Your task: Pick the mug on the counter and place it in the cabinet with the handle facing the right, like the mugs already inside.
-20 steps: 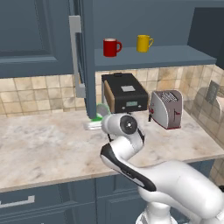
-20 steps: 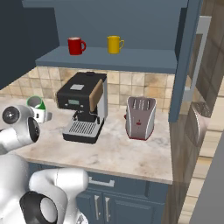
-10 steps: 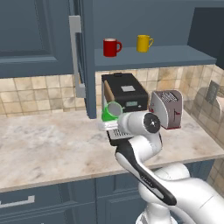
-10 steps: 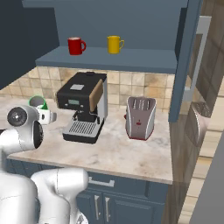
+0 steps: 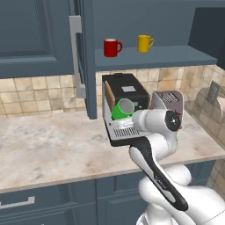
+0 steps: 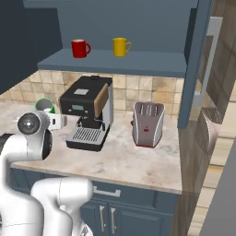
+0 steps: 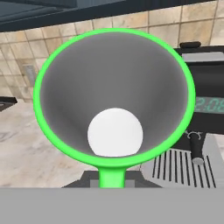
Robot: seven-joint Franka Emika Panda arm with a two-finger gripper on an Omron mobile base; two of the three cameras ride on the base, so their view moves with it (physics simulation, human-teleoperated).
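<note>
Green mug (image 5: 122, 109) is held up off the counter (image 5: 52, 145), tipped on its side w/ mouth seen end-on in hand view (image 7: 114, 100): pale grey inside, white base, bright green rim. Its handle (image 7: 111, 177) is seen at bottom of hand view. Mug is seen just in front of coffee machine. Cabinet (image 5: 154, 55) door is open; red mug (image 5: 111, 47) & yellow mug (image 5: 144, 43) are stood upright on shelf, handles to the right.

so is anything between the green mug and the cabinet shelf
Nothing visible blocks it. The green mug is held up in front of the coffee machine; the cabinet shelf lies open above, free right of the yellow mug.
</note>
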